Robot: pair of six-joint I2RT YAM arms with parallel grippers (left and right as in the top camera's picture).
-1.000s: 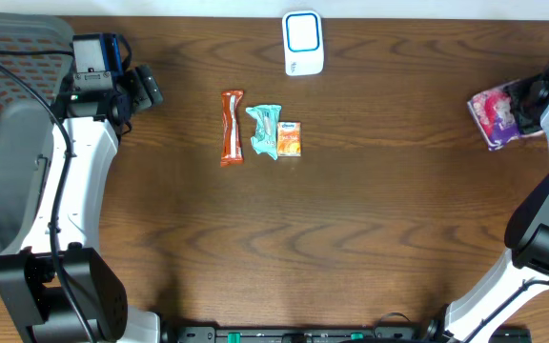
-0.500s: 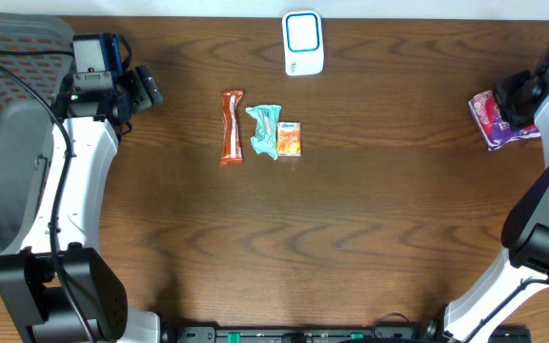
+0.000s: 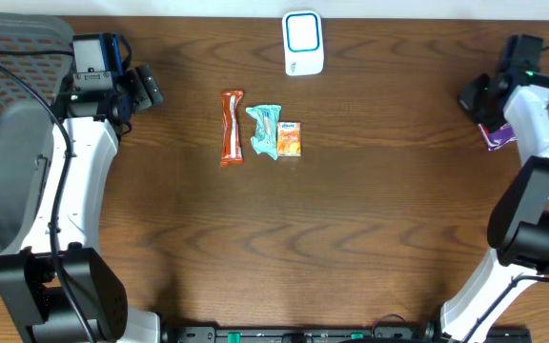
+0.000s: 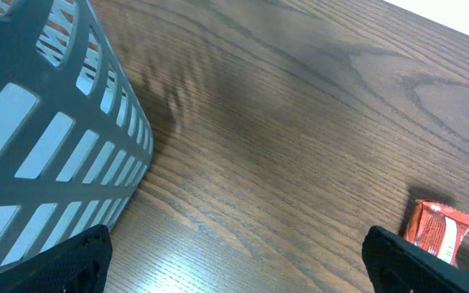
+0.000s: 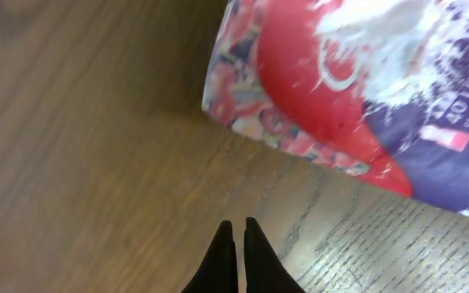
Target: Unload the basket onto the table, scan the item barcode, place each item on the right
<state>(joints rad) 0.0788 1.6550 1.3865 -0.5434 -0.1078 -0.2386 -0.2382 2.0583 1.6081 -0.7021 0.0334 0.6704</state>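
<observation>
Three items lie mid-table: an orange-red snack bar (image 3: pixel 232 127), a teal wrapper (image 3: pixel 266 131) and a small orange box (image 3: pixel 289 139). The white scanner (image 3: pixel 303 43) stands behind them at the far edge. A purple-and-red floral packet (image 5: pixel 365 98) lies at the far right, mostly hidden under the right arm in the overhead view (image 3: pixel 500 137). My right gripper (image 5: pixel 237 225) is shut on nothing, its tips over bare wood just short of the packet (image 3: pixel 469 97). My left gripper (image 4: pixel 234 244) stands wide open above the table by the basket, with the snack bar's end (image 4: pixel 436 230) beside its right finger.
A grey slatted basket (image 4: pixel 39 122) fills the left side (image 3: pixel 8 143). The left arm rests next to it at the table's far left. The right arm's base stands at the front right.
My right gripper has closed with nothing in it and swung left and back off the floral packet, which stays at the table's right edge. The left arm has not moved.
</observation>
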